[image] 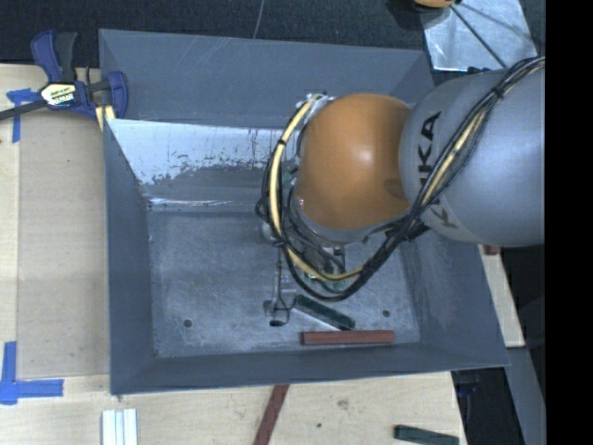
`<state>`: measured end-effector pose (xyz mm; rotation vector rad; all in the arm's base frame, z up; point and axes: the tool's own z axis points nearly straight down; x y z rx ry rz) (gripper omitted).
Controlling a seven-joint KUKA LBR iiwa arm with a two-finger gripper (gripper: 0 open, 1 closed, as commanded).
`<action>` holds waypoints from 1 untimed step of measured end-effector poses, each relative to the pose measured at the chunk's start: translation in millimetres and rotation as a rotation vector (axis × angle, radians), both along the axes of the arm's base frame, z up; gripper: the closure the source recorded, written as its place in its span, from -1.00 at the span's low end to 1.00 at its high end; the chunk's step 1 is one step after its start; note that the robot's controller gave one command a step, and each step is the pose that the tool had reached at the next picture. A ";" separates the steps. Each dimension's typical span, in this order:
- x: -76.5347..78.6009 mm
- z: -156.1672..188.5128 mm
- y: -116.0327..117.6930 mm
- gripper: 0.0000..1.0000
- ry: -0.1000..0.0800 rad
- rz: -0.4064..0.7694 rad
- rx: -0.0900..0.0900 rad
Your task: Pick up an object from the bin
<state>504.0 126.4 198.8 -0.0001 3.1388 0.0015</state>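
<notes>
My gripper (278, 315) reaches down under the orange dome to the bin floor, near the front wall and a little right of the middle. A dark, narrow oblong thing (326, 316) lies on the floor just right of the gripper's tip, slanting down to the right and touching or almost touching it. A flat reddish-brown stick (347, 338) lies along the front wall, just below and to the right of the dark thing. Nothing can be seen held in the gripper.
The arm with its orange dome and cables covers the bin's right and back middle. The left half of the bin floor is bare grey metal with scratches.
</notes>
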 end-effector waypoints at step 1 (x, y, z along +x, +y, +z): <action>3.4 -53.2 -16.9 -1.00 -0.006 -0.007 0.002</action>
